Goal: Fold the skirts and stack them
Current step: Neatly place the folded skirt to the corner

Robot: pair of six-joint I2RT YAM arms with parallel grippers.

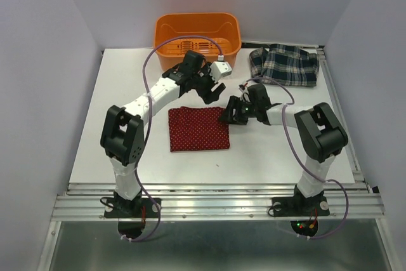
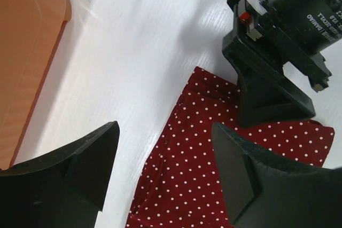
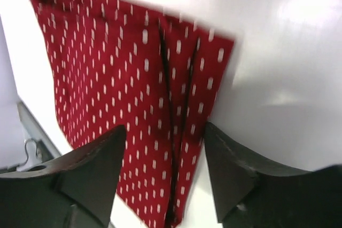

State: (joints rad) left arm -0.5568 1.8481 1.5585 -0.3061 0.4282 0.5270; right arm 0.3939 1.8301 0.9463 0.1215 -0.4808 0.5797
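The dark red skirt (image 1: pixel 198 129) with white dots lies folded flat in the middle of the table. The plaid skirt (image 1: pixel 284 65) lies folded at the back right. My left gripper (image 1: pixel 212 95) hovers open just behind the red skirt's far right corner. In the left wrist view that gripper (image 2: pixel 165 156) has the dotted cloth (image 2: pixel 197 174) below its spread fingers and holds nothing. My right gripper (image 1: pixel 227 117) is at the red skirt's right edge. In the blurred right wrist view its open jaws (image 3: pixel 163 158) straddle the folded edge (image 3: pixel 176 132) without gripping it.
An orange plastic bin (image 1: pixel 196 33) stands at the back centre, close behind the left arm. The two grippers are near each other; the right gripper's black body (image 2: pixel 267 94) fills the left wrist view's upper right. The white table (image 1: pixel 127 93) ends at metal rails in front.
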